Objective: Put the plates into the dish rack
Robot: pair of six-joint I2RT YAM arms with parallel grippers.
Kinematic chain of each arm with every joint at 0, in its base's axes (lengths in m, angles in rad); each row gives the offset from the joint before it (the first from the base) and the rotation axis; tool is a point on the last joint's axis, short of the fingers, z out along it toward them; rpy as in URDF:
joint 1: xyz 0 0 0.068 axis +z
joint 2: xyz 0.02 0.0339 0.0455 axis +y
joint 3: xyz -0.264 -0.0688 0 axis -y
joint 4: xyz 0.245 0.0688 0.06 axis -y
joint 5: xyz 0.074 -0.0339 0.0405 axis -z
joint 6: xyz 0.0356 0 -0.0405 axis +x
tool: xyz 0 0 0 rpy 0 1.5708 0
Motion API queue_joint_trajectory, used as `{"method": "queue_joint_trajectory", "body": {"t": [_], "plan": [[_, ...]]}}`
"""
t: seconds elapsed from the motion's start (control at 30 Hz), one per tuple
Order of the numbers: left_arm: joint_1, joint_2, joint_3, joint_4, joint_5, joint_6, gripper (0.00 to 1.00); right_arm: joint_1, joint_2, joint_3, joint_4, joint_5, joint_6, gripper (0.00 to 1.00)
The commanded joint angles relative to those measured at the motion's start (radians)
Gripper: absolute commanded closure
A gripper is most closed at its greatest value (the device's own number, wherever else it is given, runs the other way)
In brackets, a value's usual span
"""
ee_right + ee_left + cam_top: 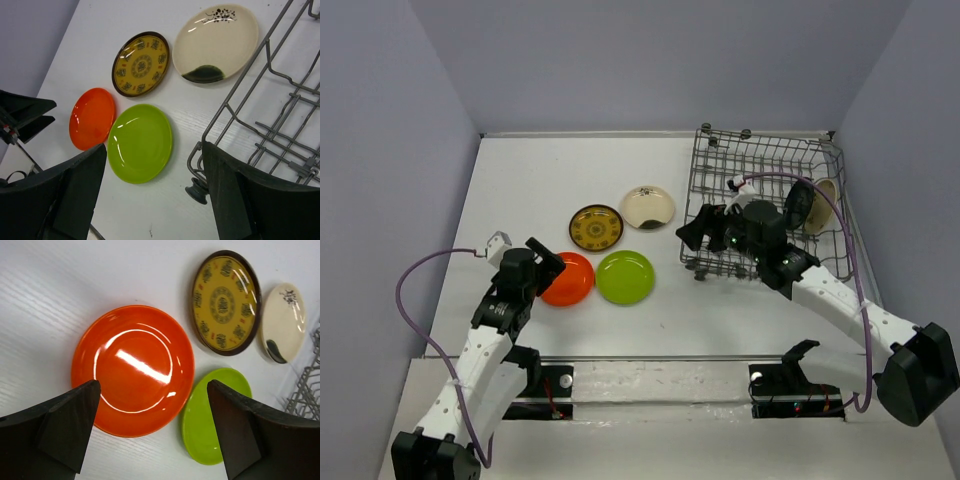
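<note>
The table (520, 180) carries the dish rack (765, 190) at its far right; the black plate (798, 205) stands on edge inside it. My right arm reaches forward and left, and my right gripper (154, 150) hangs over the rack's near left corner, jaws apart and empty. My left gripper (153, 390) hovers above the orange plate (132, 370), spread wide and empty. The lime plate (212, 415) lies just beside the orange one. The brown patterned plate (225, 302) and the cream plate (284, 322) lie flat beyond.
</note>
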Motion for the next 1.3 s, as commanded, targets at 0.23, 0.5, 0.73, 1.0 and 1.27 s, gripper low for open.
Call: {"method": "queue_joint_trajectory", "body": {"t": [0.23,0.5,0.73,1.0,1.27], "plan": [[0.005,0.235,0.053,-0.127,-0.166,-0.13,0.01,0.013,-0.086,-0.045,0.127,-0.017,-0.017,0.18],[0.04,0.321,0.008,-0.054,-0.136,-0.124,0.12,0.013,-0.077,-0.056,0.156,-0.095,0.014,0.18],[0.158,0.335,-0.082,0.122,-0.033,-0.073,0.41,0.013,-0.051,-0.059,0.166,-0.125,0.017,0.18],[0.184,0.311,-0.128,0.185,0.004,-0.061,0.67,0.013,-0.043,-0.056,0.169,-0.126,0.018,0.18],[0.189,0.257,-0.148,0.186,-0.005,-0.052,0.95,0.013,-0.032,-0.062,0.17,-0.126,0.012,0.18]]}}
